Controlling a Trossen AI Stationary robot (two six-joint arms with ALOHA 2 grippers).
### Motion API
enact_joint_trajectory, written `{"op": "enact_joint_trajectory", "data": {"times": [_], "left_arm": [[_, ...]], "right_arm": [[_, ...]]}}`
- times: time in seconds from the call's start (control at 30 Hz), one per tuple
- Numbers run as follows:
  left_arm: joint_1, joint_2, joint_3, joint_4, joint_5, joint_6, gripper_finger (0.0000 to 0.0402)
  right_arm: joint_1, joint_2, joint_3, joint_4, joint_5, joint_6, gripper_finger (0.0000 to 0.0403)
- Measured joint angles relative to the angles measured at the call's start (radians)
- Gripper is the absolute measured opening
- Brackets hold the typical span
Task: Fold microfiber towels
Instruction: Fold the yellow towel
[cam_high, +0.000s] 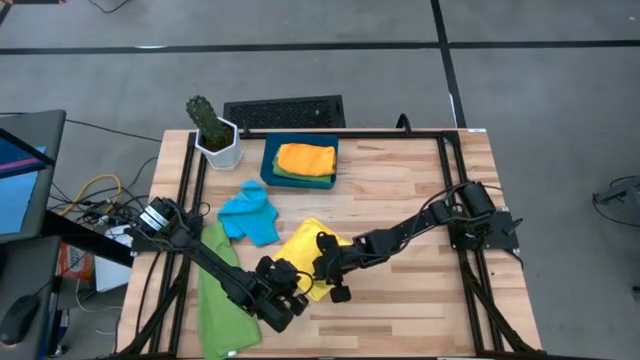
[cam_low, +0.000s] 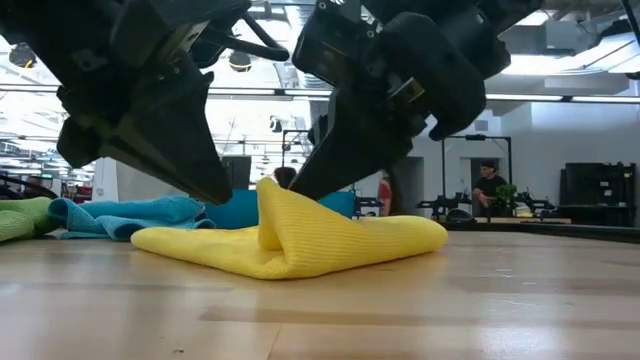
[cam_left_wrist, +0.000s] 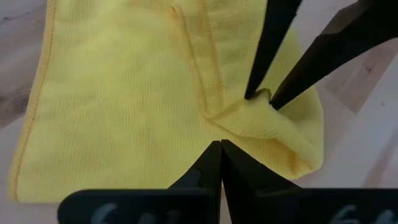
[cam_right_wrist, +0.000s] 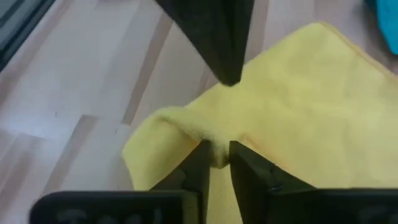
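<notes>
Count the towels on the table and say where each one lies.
5: orange towel on a green towel in the tray; blue towel mid-table; yellow towel under both grippers; green towel at the left edge.

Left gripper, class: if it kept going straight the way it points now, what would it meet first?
Most likely the yellow towel, right at the shut left gripper tips; whether they already touch is unclear. The right gripper pinches a fold just beyond.

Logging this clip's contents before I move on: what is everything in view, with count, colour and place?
yellow towel: 1, yellow, front centre of table, a fold raised
blue towel: 1, sky-blue, behind the yellow one
green towel: 1, green, front left edge
tray: 1, dark teal, table's back, holding an orange towel over a green one
potted cactus: 1, green in white pot, back left
left hand: shut, at the yellow towel
right hand: pinching the raised fold
</notes>
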Motion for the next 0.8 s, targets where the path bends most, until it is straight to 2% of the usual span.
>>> {"op": "enact_joint_trajectory", "data": {"times": [0.23,0.4,0.57,0.8], "left_arm": [[-0.001,-0.030,0.017,0.017,-0.033,0.001,0.0000],[-0.002,-0.036,0.036,0.022,-0.089,0.027,0.0000],[0.011,-0.036,0.032,0.015,-0.093,0.031,0.0000],[0.011,-0.042,0.039,0.011,-0.101,0.049,0.0000]], "right_arm": [[-0.030,-0.091,-0.001,-0.069,-0.002,-0.022,0.0139],[-0.088,-0.202,0.000,-0.232,0.005,-0.075,0.0169],[-0.172,-0.233,-0.036,-0.351,0.002,-0.140,0.0188],[-0.249,-0.207,-0.099,-0.277,-0.073,-0.229,0.0203]]}}
